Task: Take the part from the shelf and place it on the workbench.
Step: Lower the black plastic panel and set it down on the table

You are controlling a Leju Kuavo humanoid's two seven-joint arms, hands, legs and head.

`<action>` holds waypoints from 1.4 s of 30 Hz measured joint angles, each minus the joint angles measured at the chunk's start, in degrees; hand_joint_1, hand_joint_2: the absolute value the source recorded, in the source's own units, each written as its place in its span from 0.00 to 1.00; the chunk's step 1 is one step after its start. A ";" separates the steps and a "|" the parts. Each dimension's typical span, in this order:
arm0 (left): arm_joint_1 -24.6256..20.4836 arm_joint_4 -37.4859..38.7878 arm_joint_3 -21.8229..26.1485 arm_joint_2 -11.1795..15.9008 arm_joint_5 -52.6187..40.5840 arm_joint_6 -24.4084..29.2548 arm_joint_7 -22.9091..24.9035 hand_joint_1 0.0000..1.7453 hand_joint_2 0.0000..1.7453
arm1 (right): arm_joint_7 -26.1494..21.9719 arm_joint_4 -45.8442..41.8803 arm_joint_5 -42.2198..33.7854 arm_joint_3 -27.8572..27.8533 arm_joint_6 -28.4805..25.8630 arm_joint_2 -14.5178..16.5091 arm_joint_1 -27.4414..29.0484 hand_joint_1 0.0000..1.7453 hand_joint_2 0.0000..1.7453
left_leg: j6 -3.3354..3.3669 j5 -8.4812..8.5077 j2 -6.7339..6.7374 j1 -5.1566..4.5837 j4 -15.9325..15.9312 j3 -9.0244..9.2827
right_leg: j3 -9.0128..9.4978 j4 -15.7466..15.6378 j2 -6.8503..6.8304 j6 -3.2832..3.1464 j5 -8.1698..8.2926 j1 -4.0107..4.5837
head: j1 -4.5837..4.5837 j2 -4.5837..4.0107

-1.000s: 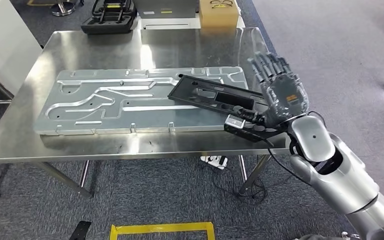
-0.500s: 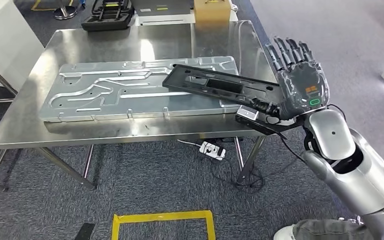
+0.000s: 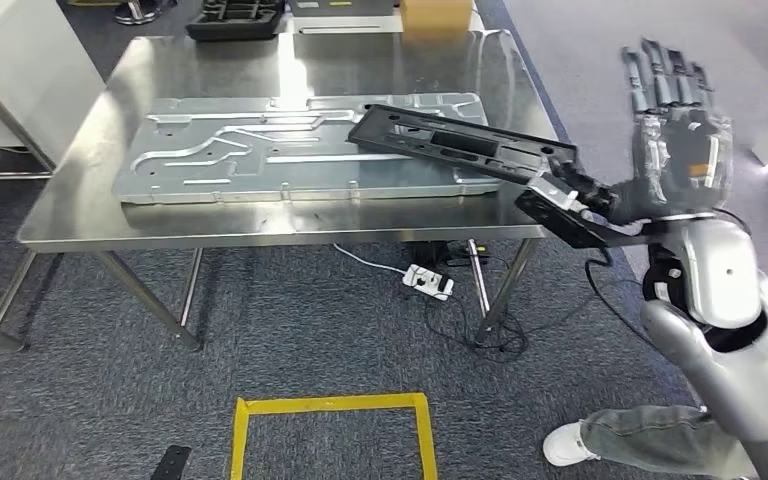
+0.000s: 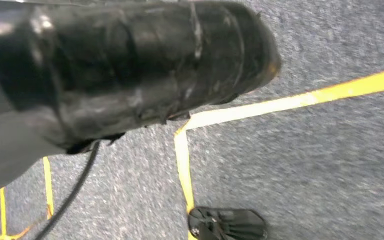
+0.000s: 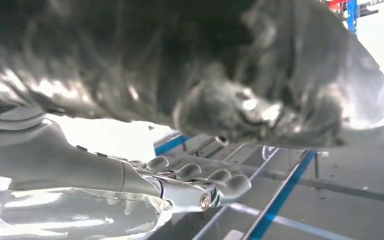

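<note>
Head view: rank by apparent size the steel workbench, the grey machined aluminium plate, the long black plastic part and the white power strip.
1. Steel workbench
2. Grey machined aluminium plate
3. Long black plastic part, near the right hand
4. White power strip, on the floor, farther from the camera

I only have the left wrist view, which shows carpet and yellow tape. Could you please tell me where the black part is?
Observer: The right hand is open, close to the black part's near end, which sticks out past the workbench edge.
Operator: Thank you. Where is its far end?
Observer: It lies over the silver plate on the workbench and appears to rest on it.
Operator: Is anyone close by?
Observer: Yes, a person's shoe is on the carpet, below the right arm.
</note>
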 joint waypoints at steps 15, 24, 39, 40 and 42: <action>0.17 0.01 0.00 -0.52 -0.21 0.05 0.21 0.00 0.00 | 2.27 -0.93 -3.87 -4.74 -3.74 0.02 2.29 0.00 0.00 | -2.82 -0.32 -0.27 0.24 7.84 -10.80 | 9.13 -6.97 -0.19 -2.17 1.08 0.35 | 0.03 0.00; -0.29 0.01 0.00 -0.74 -0.67 0.17 0.27 0.00 0.00 | 2.62 -0.98 -5.94 -7.56 -5.16 -0.02 4.03 0.00 0.00 | -2.01 -4.07 -0.33 0.01 2.91 2.58 | 2.01 -6.67 -0.23 -1.53 7.29 0.88 | 0.01 0.00; -0.11 0.01 0.00 -0.94 -1.19 0.22 0.68 0.00 0.00 | 3.73 -0.99 -5.56 -8.31 -4.87 -0.08 6.22 0.00 0.75 | -0.74 3.35 0.13 -0.24 1.95 -6.50 | 10.64 -4.22 0.11 0.40 -0.92 0.19 | 0.10 0.00; -0.10 0.01 0.00 -0.93 -1.23 0.21 0.71 0.00 0.00 | 4.04 -0.99 -5.69 -8.38 -4.87 -0.09 6.33 0.00 1.00 | -1.04 3.75 0.09 -0.29 2.21 -6.85 | 11.73 -6.15 0.18 0.21 -1.80 0.37 | 0.13 0.00; -0.07 0.01 0.00 -0.92 -1.45 0.11 0.87 0.00 0.00 | 4.92 -0.92 -6.43 -8.47 -4.86 -0.08 6.74 0.00 1.00 | -1.60 4.52 -0.03 -0.25 2.30 -7.31 | 11.41 -6.69 0.12 -0.49 -1.41 0.39 | 0.23 0.00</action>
